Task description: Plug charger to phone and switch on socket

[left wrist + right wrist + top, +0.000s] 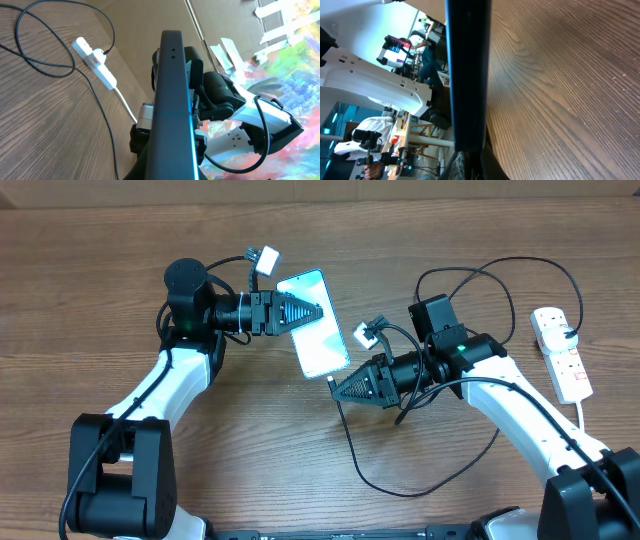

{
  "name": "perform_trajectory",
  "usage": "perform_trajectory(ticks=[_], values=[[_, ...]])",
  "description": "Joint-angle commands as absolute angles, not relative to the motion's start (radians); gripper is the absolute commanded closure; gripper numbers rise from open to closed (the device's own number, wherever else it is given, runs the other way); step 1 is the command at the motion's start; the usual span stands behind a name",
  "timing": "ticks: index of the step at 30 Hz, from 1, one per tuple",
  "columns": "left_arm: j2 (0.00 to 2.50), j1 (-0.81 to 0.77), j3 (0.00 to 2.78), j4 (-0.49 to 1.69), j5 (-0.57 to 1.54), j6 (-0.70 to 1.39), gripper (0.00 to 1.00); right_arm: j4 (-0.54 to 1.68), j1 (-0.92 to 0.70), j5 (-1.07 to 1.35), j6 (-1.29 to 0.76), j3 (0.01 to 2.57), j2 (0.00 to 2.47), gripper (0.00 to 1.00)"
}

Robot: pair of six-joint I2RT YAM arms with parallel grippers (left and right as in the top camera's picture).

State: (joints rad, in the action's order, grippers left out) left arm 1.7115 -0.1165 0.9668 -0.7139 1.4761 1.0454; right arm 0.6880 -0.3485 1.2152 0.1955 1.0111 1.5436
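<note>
Overhead: the phone is a slim rectangle with a black rim and a pale blue-white screen facing up. It lies slanted in the centre of the frame, over the brown wood-grain tabletop. The left pincer reaches in from the left and is clamped on the phone's upper-left long edge. The right pincer points its closed tip at the phone's lower short end, pinching the tip of the charger. The charger is a thin black cable that drops from there toward the bottom of the frame and curls right in loose loops. At the right edge lies the socket, a white strip with red switches and a thick white cord.

Left wrist: the phone appears edge-on as a dark vertical bar with a thin cyan gleam along its right side. The white socket sits at upper left with black cable around it.

Right wrist: the phone's edge is again a dark vertical bar, left of centre, with wood grain to the right. The pincer's fingers are not clear here.
</note>
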Motion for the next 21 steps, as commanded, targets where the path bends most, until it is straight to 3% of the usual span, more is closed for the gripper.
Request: perform_trajectory(ticks=[1,21], values=[[1.713,-0.118,0.966,-0.718,1.468,1.044,0.96,0.678,-0.352,1.222,0.206,1.013,1.536,0.96],[1.713,-0.118,0.966,-0.713,1.467,1.032,0.96,0.61,-0.352,1.237,0.18,1.013,1.536,0.96]])
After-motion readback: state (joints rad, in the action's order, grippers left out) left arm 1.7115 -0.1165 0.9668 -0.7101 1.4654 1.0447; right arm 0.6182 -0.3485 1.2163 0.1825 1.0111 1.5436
